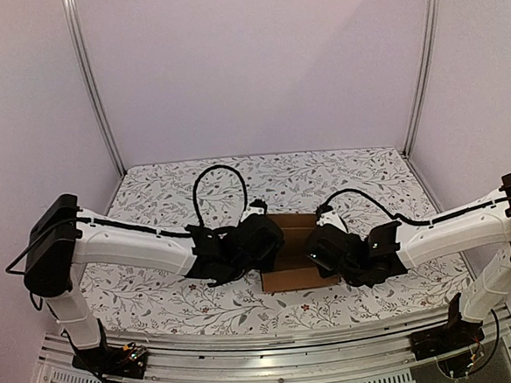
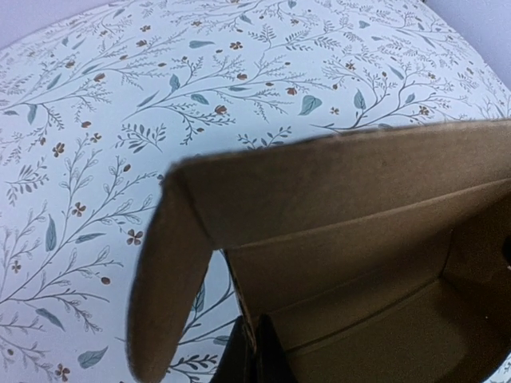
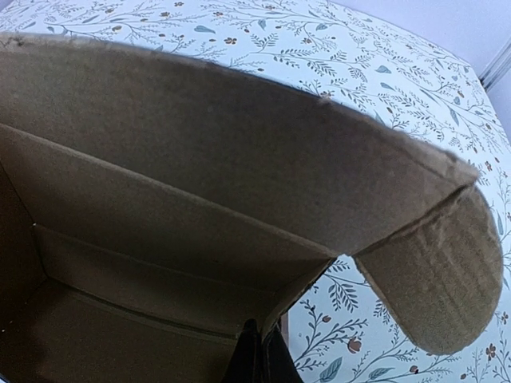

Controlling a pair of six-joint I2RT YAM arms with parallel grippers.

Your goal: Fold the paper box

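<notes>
paper box (image 1: 292,275) sits mid-table on the floral cloth (image 1: 158,303), dead centre between the two arms; neither arm is nearer, each has its own end

key relation: the box lies straight ahead of both sets of jaws and between them; left gripper (image 1: 272,241) is at the left end wall, right gripper (image 1: 316,247) at the right end wall, both pointing down and toward the far side

box long axis looks to run left-right, i.e. along the line joining the grippers; the top view hides too much to be sure

lid (image 2: 343,183) is hinged on the far long wall and stands open, raised above the tray; a rounded side ear hangs off each end of it: left ear (image 2: 164,287), right ear (image 3: 439,271); both ears are outside the tray, not tucked

jaws: both fully closed; in each wrist view only dark fingertips show at the bottom edge, with what looks like the end wall's edge running down between them, so I read each as pinching its end wall; contact itself is mostly cut off by the frame

arm pose: mirrored; upper links rise from the near-edge bases, forearms reach inward low and roughly level, wrists angled toward the centre

judgement: tray formed, lid not closed; the next move turns on bringing the lid toward the near side, ears going inside the end walls where the fingers now sit
</notes>
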